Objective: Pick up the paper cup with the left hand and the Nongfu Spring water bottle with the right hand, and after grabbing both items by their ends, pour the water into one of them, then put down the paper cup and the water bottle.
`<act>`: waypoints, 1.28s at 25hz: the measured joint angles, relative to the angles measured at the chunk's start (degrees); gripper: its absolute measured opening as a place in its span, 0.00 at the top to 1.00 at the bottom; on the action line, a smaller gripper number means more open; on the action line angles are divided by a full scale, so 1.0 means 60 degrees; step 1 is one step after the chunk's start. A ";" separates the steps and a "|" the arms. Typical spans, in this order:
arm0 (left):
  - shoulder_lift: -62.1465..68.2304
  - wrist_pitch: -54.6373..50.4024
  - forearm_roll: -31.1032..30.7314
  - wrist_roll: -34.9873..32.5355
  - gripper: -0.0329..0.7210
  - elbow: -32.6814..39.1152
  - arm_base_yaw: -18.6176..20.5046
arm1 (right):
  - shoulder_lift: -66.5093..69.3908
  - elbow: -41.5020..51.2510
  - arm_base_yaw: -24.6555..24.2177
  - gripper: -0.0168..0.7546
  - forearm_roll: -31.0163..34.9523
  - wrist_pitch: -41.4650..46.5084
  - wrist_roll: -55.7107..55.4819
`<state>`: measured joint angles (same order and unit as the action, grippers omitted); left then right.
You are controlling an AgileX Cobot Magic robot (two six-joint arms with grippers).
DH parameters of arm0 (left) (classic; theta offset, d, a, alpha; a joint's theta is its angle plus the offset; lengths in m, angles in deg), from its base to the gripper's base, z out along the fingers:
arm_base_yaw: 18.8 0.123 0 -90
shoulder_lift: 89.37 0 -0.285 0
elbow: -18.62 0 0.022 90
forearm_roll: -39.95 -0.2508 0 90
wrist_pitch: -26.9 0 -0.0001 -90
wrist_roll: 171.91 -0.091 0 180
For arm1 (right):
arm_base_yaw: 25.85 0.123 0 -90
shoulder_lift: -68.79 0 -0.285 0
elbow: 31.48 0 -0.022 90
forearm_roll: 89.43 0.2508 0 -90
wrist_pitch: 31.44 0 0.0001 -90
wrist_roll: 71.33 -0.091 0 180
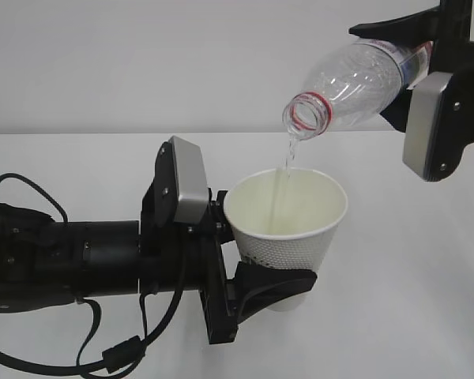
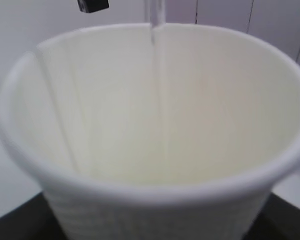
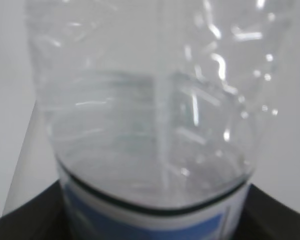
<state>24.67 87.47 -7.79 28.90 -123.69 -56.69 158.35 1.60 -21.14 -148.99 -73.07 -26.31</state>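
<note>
Pour is on! Centre of the exterior view, the cup (image 1: pixel 288 225) sits clear of the bench (image 1: pixel 411 300), clamped low on its wall by the left gripper (image 1: pixel 272 288), jaws spread around its base. Upper right, the bottle (image 1: pixel 355 83) is tipped neck-down, mouth just above the cup's far rim, and a thin stream of water (image 1: pixel 287 162) drops inside. The right gripper (image 1: pixel 426 59) has the bottle by its label end, jaws set to the bottle's width.

Handling, as I judge it: that cup is light and soft-walled, so a hard squeeze would buckle it; the low grip near the stiffer base looks the wise place, and it gets heavier as it fills. The bottle is thin, ribbed plastic, likely springy and a bit slick, and it lightens as it empties; the label band gives the better purchase.

Looks: the cup is white, tapered, with a rolled rim and dimpled outside; from the left wrist its inside (image 2: pixel 155 125) is pale cream with the stream running down the back wall. The bottle is clear, with a red neck ring and no cap; the right wrist shows water pooled in its shoulder (image 3: pixel 155 130).
</note>
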 joint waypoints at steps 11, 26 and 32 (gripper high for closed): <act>0.0000 -0.0064 0.0000 0.0000 0.25 0.0000 0.0000 | 0.0000 -0.0016 0.0000 0.36 0.0000 0.0000 0.0000; 0.0000 -0.0079 -0.0323 0.0000 0.25 0.0000 0.0000 | 0.0000 -0.0016 0.0000 0.36 0.0000 -0.0013 0.0000; 0.0000 -0.0079 -0.0323 0.0000 0.25 0.0000 0.0000 | 0.0000 -0.0016 0.0000 0.36 0.0000 -0.0013 0.0042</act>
<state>24.67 86.99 -9.73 28.90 -123.69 -56.69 158.35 1.51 -21.14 -148.99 -73.15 -26.06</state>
